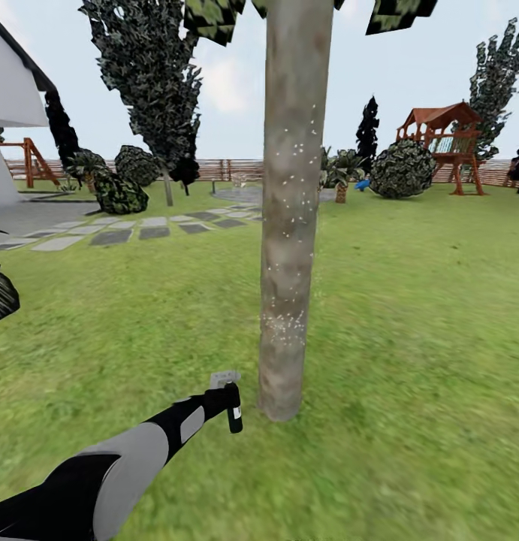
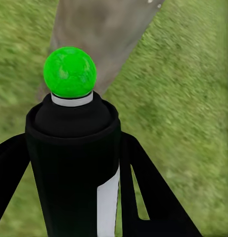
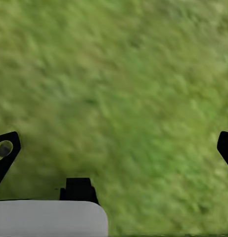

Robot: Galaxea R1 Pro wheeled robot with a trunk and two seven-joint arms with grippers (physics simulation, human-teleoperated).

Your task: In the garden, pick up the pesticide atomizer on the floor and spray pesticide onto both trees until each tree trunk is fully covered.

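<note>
Atomizer point(image 2: 74, 163) is sitting clamped betw. left gripper point(image 1: 230, 406) fingers, low beside the tree trunk point(image 1: 293, 225), just off its base; looks small, rigid, prob. light, smooth-sided so could be slipping; mid-body hold seems best, nozzle kept free. Left wrist view is showing its green ball tip point(image 2: 69, 71) aiming at bark; head view is showing white specks up the trunk instead. Right gripper point(image 3: 114, 148) is hanging w/ fingers spread over lawn point(image 3: 123, 74).

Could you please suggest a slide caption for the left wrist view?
Left gripper's black fingers clamp the black cylindrical atomizer, green ball nozzle facing the mottled grey-brown tree trunk.
</note>
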